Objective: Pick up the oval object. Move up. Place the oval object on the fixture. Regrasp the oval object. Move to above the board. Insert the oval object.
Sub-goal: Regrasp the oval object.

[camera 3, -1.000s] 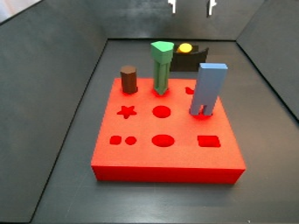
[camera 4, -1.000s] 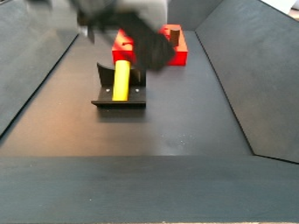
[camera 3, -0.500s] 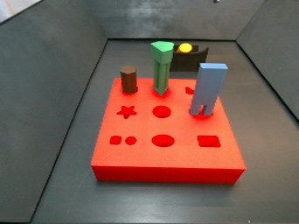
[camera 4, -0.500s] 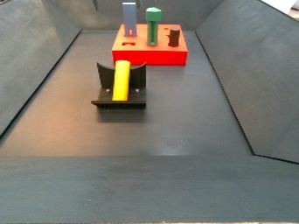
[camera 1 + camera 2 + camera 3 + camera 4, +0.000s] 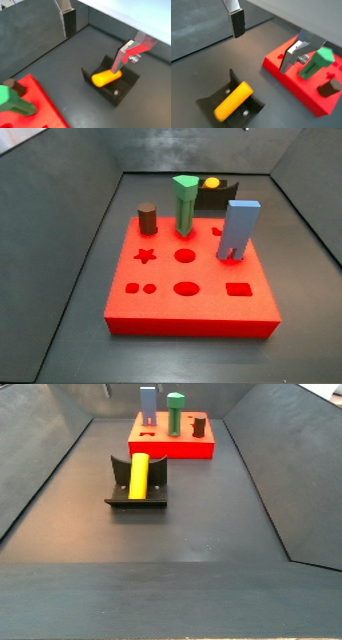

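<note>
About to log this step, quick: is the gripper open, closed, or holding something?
Gripper: open, holding nothing, up above the floor; the oval object lies on the fixture below.

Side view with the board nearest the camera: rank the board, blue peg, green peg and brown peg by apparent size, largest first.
1. The board, by far.
2. Blue peg and green peg: too alike to rank; green stands farther back.
3. Brown peg, smallest.
The gripper shows clearly only in the wrist views, above the fixture, fingers open.
</note>
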